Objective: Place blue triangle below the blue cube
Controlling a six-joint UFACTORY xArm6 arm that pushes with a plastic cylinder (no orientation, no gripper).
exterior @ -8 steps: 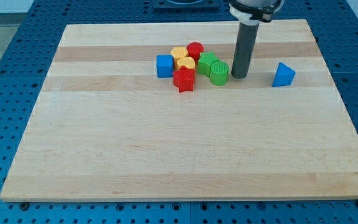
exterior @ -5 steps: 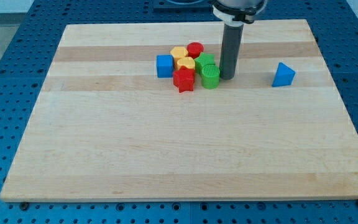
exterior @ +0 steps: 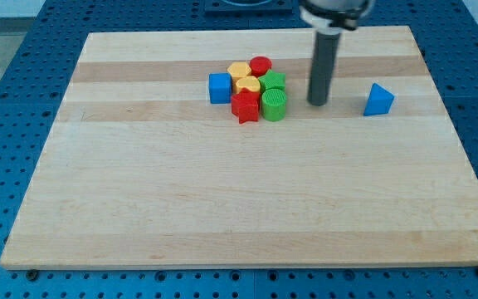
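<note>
While my tip (exterior: 318, 103), no gripper fitted, sits btwn green cylinder (exterior: 275, 106) & blue triangle (exterior: 378, 100), right-centre: leftward shove risks scattering cluster, displacing blue cube (exterior: 220, 88).

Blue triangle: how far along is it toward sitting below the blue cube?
Nothing done yet: the blue triangle sits far to the view's right, level with the blue cube rather than below it. In hand: my tip stands between the green cylinder and the triangle, touching neither. Left: get around the triangle and push it leftward to the bare board under the cube.
</note>
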